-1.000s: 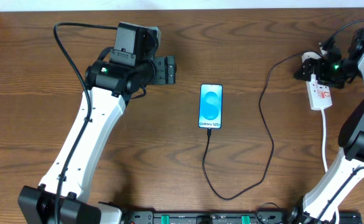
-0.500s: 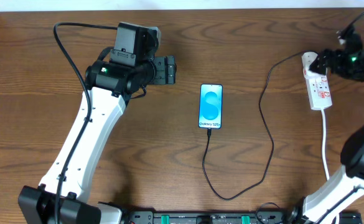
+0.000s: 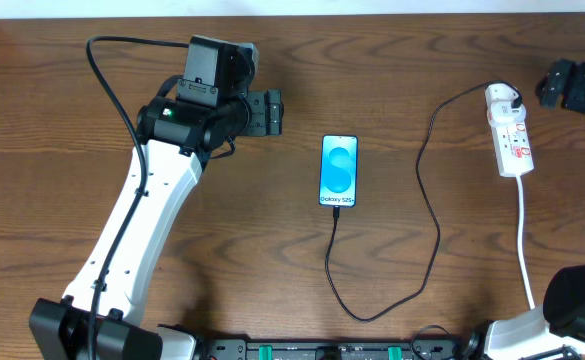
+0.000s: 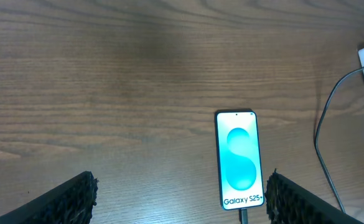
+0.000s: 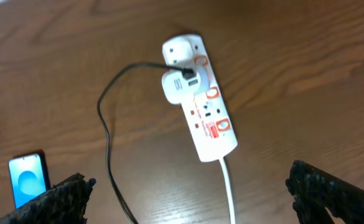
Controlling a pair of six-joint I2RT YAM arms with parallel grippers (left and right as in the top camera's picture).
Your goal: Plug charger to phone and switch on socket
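Blue phone (image 3: 339, 170), "Galaxy S25" lettering

A black-bezelled phone (image 3: 339, 171) glows bright blue with paler blue circles and dark lettering on a brown wood-grain surface (image 3: 252, 270). The charger (image 3: 438, 245) cable is black; the socket (image 5: 210, 115) is white with red markings and a white cord (image 3: 523, 235).

The phone (image 3: 339, 171) lies left of the socket (image 3: 510, 135), the charger (image 3: 437, 235) joining them.
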